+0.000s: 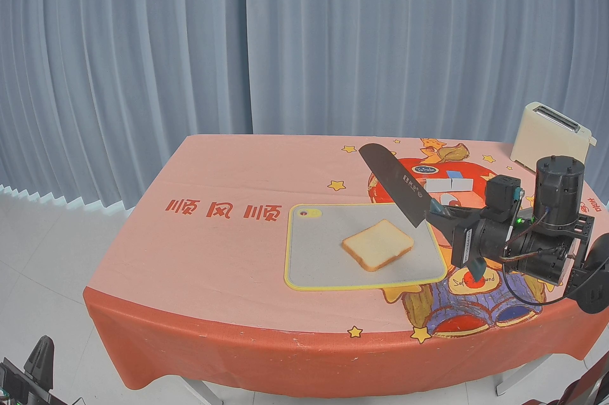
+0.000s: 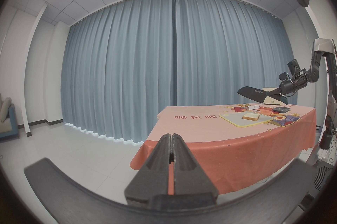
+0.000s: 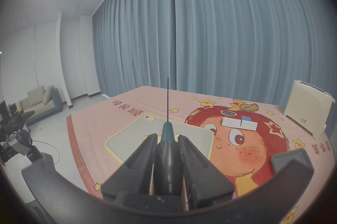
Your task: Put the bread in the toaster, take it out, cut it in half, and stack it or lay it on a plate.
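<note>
A slice of bread [image 1: 378,244] lies flat on a grey cutting board with a yellow rim [image 1: 317,260] in the middle of the table. My right gripper [image 1: 451,221] is shut on the handle of a dark knife [image 1: 396,183], whose blade points up and to the left above the board's right side, clear of the bread. In the right wrist view the knife [image 3: 167,123] sits between the fingers [image 3: 137,165], blade edge-on. A cream toaster [image 1: 550,138] stands at the table's far right corner. My left gripper [image 2: 171,168] is shut and hangs low, left of the table.
The table [image 1: 209,247] wears a pink printed cloth, with red characters at its left. A small white and blue box [image 1: 449,183] lies behind the board. Grey curtains hang behind the table. The board and bread [image 2: 250,116] appear far off in the left wrist view.
</note>
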